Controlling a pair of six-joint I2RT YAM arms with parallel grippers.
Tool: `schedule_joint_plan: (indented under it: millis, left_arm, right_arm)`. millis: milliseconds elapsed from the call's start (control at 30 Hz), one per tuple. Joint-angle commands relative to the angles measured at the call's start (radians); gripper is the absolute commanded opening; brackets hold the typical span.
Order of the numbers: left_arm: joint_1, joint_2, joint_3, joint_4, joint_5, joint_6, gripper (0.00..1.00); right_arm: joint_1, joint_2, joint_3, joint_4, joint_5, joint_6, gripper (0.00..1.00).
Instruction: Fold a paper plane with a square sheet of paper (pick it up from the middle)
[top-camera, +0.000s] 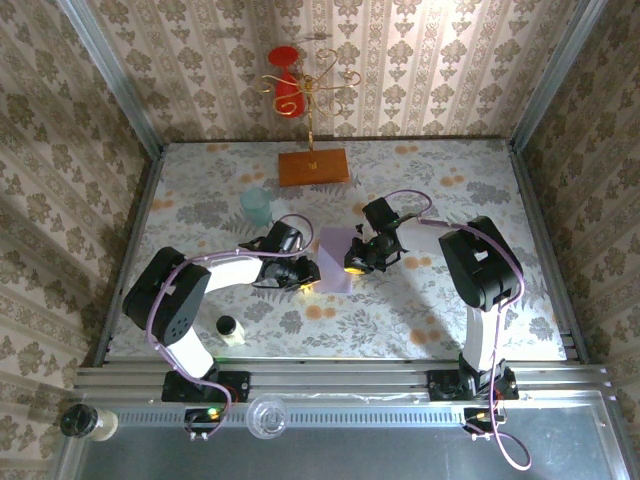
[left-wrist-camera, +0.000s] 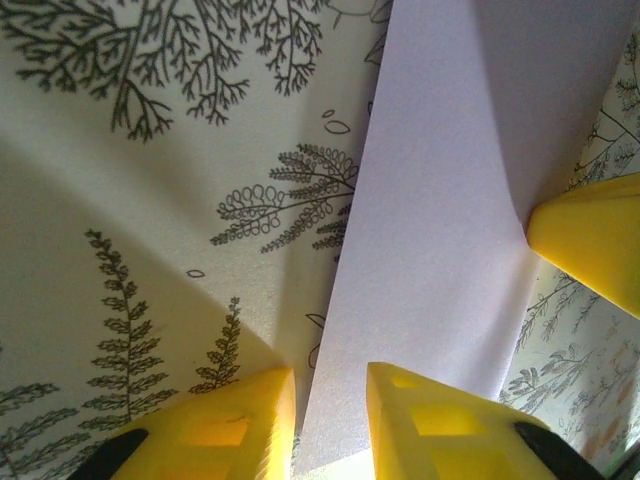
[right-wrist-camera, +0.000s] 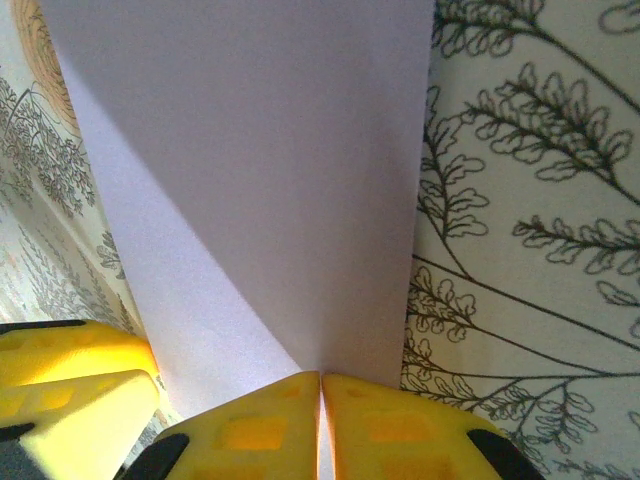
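- Floral-patterned table (top-camera: 450, 310): both my arms reach in from the near edge and meet at its centre.
- Pale lilac square sheet of paper (top-camera: 335, 248): at the table's centre, well clear of every edge. It is lying flat, with a diagonal shadow across it and no sharp crease.
- Orange-brown rectangular wooden board (top-camera: 314, 166) by the far edge and pale teal plastic cup (top-camera: 256, 206) just nearer, left of centre. Both are apart from the sheet.
- Right gripper (right-wrist-camera: 322, 400): clenched, yellow tips pressed together on top of the sheet near its right edge.
- Left gripper (left-wrist-camera: 330, 425): fingers straddle the sheet's left edge with a narrow gap showing. I cannot tell whether I'm clamping it.
- Step, my read: the first lengthwise fold, so early. No paper plane shape yet.
- Next calls for a firm left pinch, then bringing the two edges together square and pressing the crease against the table.
- Risk: thin paper could slip or skew if one side pulls harder.
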Motion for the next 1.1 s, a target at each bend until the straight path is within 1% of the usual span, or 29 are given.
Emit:
schedule_joint_plan:
  millis: [0,100,233,467,500,533,633,833,900,1067]
  left_arm:
    - [-0.019,0.021,0.007,-0.043,0.058,0.045,0.29]
    - [-0.019,0.017,0.009,-0.025,0.096,0.059,0.31]
    - [-0.011,0.000,0.006,0.044,0.164,0.064,0.35]
    - [0.032,-0.001,-0.029,0.203,0.237,0.010,0.41]
    - [0.039,0.003,-0.029,0.225,0.273,0.000,0.42]
    - [0.047,0.009,-0.027,0.249,0.286,-0.007,0.44]
    - [0.073,0.027,-0.017,0.284,0.295,-0.013,0.48]
    - [0.105,0.089,0.026,0.294,0.324,-0.020,0.48]
    - [0.109,0.110,0.034,0.297,0.332,-0.029,0.46]
    - [0.118,0.141,0.056,0.297,0.340,-0.041,0.37]
  right_arm:
    - [-0.001,0.071,-0.040,-0.024,0.071,0.006,0.14]
    - [-0.001,0.073,-0.041,-0.023,0.069,0.007,0.14]
    - [-0.002,0.071,-0.042,-0.018,0.066,0.004,0.14]
    - [-0.001,0.069,-0.038,-0.017,0.067,0.004,0.14]
    - [-0.003,0.070,-0.038,-0.017,0.066,0.004,0.14]
    - [-0.001,0.071,-0.039,-0.016,0.066,0.004,0.14]
    - [-0.003,0.073,-0.037,-0.014,0.065,0.004,0.14]
    - [-0.003,0.070,-0.030,-0.024,0.066,-0.002,0.14]
    - [-0.003,0.068,-0.030,-0.026,0.069,-0.002,0.14]
    - [-0.002,0.068,-0.026,-0.026,0.067,-0.002,0.14]
